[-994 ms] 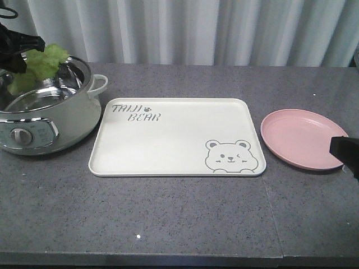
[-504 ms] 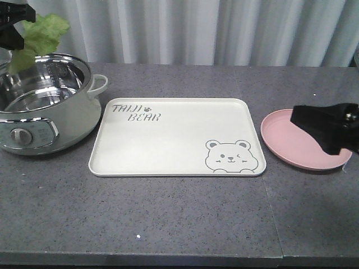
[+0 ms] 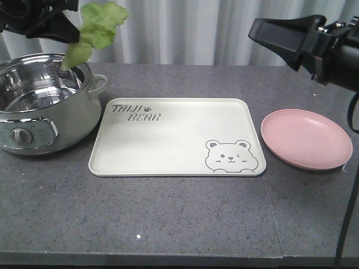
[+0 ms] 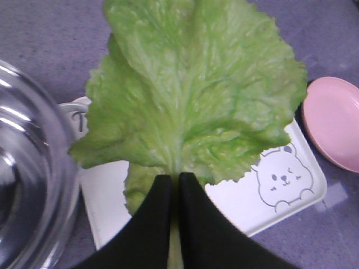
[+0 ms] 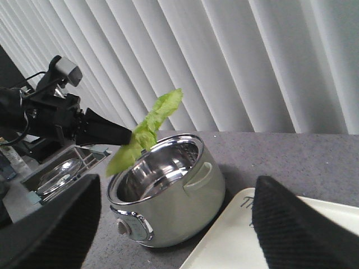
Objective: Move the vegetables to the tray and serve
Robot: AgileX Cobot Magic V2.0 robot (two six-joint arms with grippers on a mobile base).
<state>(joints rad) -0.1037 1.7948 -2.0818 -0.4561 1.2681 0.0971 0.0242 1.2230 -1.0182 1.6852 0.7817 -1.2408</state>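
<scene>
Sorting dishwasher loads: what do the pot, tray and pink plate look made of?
Pot: polished steel inside, judging by mirror reflections; pale outer shell unclear. Tray: probably matte plastic or melamine, with printed bear. Pink plate: likely matte plastic, uniform colour, soft sheen.

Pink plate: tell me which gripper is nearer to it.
Right. The right gripper is raised near the far side of the pink plate; the left gripper is beyond the tray, above the pot, jaws shut on the lettuce leaf.
</scene>
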